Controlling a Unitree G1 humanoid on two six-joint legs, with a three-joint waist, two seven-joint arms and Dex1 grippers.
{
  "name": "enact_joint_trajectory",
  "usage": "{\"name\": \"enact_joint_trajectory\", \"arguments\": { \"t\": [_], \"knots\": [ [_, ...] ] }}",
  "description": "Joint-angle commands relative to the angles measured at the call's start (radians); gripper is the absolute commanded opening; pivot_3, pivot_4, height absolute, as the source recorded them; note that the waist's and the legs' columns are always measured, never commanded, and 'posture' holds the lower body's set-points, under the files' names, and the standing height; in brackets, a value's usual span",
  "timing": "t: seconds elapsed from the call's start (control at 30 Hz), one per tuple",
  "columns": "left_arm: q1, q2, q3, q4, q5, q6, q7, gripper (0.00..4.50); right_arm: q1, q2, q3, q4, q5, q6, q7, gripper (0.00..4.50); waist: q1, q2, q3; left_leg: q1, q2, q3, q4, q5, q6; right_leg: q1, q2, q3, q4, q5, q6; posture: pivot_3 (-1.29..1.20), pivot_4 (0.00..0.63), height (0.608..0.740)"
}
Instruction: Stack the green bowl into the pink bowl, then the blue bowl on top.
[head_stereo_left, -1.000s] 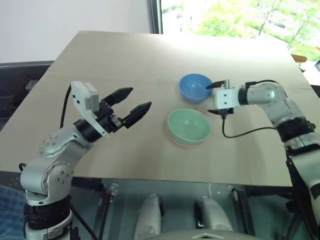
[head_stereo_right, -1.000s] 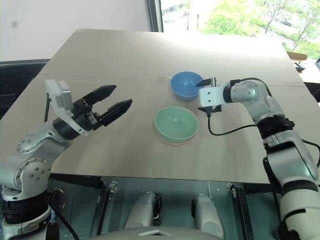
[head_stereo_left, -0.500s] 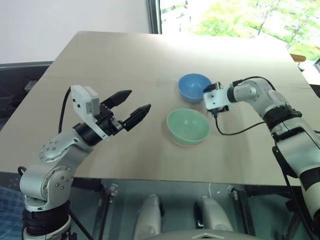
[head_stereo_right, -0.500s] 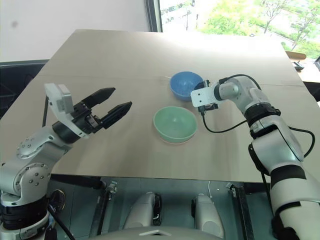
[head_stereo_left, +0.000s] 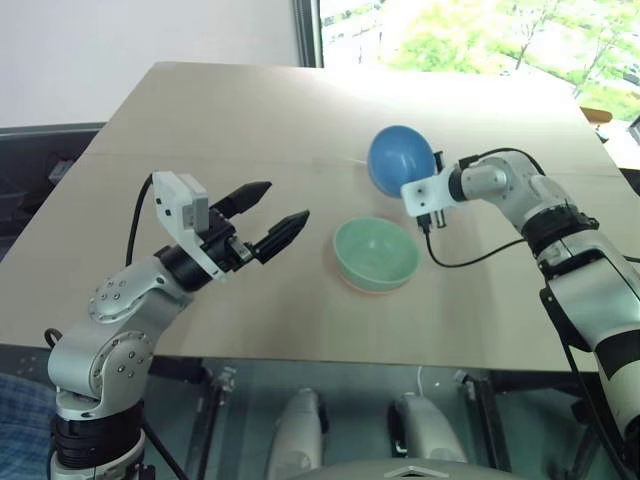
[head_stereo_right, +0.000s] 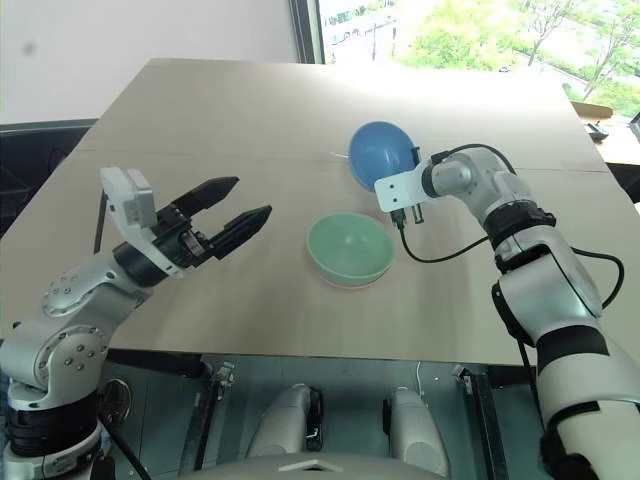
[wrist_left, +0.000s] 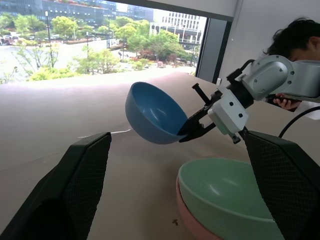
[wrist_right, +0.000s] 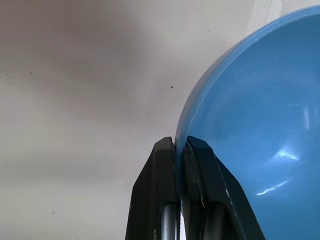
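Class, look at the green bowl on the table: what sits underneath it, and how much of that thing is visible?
The green bowl sits nested in the pink bowl. Only a strip of the pink bowl's outer wall shows below the green rim; its inside is covered. The table lies beneath both.

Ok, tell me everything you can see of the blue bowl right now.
The small round sky-blue plastic bowl is plain, smooth and glossy inside, with a thin rim and no markings. It is on the tan table, tipped steeply on edge rather than level. The right end effector is shut on its rim, one black finger outside the wall and the other inside. It rests beyond the mint-green plastic bowl, which sits nested in the salmon-pink bowl, and touches neither.
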Motion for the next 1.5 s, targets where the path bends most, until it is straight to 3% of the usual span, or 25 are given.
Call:
{"name": "enact_joint_trajectory", "arguments": {
  "t": [0.03, 0.23, 0.47, 0.73, 1.03, 1.23, 1.5],
  "knots": [
    [-0.010, 0.012, -0.003, -0.025, 0.000, -0.026, -0.012, 4.50, 0.030, -0.049, -0.094, -0.209, 0.170, 0.049, 0.174, 0.06, 0.000, 0.000, 0.000, 0.000, 0.000, 0.000, 0.000, 0.000, 0.000, 0.000, 0.000, 0.000, 0.000, 0.000, 0.000, 0.00, 0.150, 0.740],
    [-0.033, 0.039, -0.009, 0.019, 0.005, -0.033, -0.064, 4.50, 0.131, -0.197, -0.152, -0.661, 0.412, 0.260, 0.497, 0.06, 0.006, 0.000, 0.000, 0.000, 0.000, 0.000, 0.000, -0.001, 0.002, 0.000, 0.000, 0.000, 0.000, 0.000, 0.000, 0.00, 0.150, 0.740],
    [-0.152, 0.158, -0.071, 0.223, 0.073, -0.100, -0.299, 4.50, 0.212, -0.338, -0.165, -1.119, 0.634, 0.567, 0.713, 0.06, 0.004, 0.002, 0.001, 0.000, 0.000, 0.000, 0.000, -0.002, 0.004, 0.000, 0.000, -0.001, 0.000, 0.000, 0.000, 0.00, 0.150, 0.740],
    [-0.329, 0.123, -0.193, 0.389, 0.138, -0.163, -0.434, 4.50, 0.228, -0.344, -0.158, -1.301, 0.679, 0.750, 0.698, 0.06, 0.007, 0.001, 0.001, 0.000, 0.000, 0.000, 0.001, -0.003, 0.004, 0.000, 0.000, -0.001, 0.000, 0.000, 0.000, 0.00, 0.150, 0.740],
    [-0.387, 0.088, -0.220, 0.463, 0.177, -0.195, -0.483, 4.50, 0.241, -0.363, -0.183, -1.336, 0.644, 0.827, 0.628, 3.59, 0.006, 0.001, 0.001, -0.002, 0.000, 0.001, 0.001, -0.003, 0.004, -0.003, 0.001, 0.000, 0.001, 0.000, 0.000, 0.00, 0.150, 0.740],
    [-0.364, 0.090, -0.212, 0.443, 0.171, -0.185, -0.494, 4.50, 0.321, -0.410, -0.300, -1.356, 0.713, 0.962, 0.552, 3.59, 0.010, 0.001, 0.001, -0.002, 0.000, 0.000, 0.001, -0.003, 0.004, -0.003, 0.001, 0.000, 0.000, 0.000, 0.000, 0.00, 0.150, 0.740],
    [-0.267, 0.124, -0.180, 0.375, 0.141, -0.149, -0.499, 4.50, 0.592, -0.402, -0.662, -1.312, 0.866, 1.148, 0.341, 3.59, 0.011, 0.000, 0.001, -0.002, 0.000, 0.001, 0.000, -0.003, 0.004, -0.003, 0.001, 0.001, 0.000, 0.000, 0.000, 0.00, 0.150, 0.740]
  ]
}}
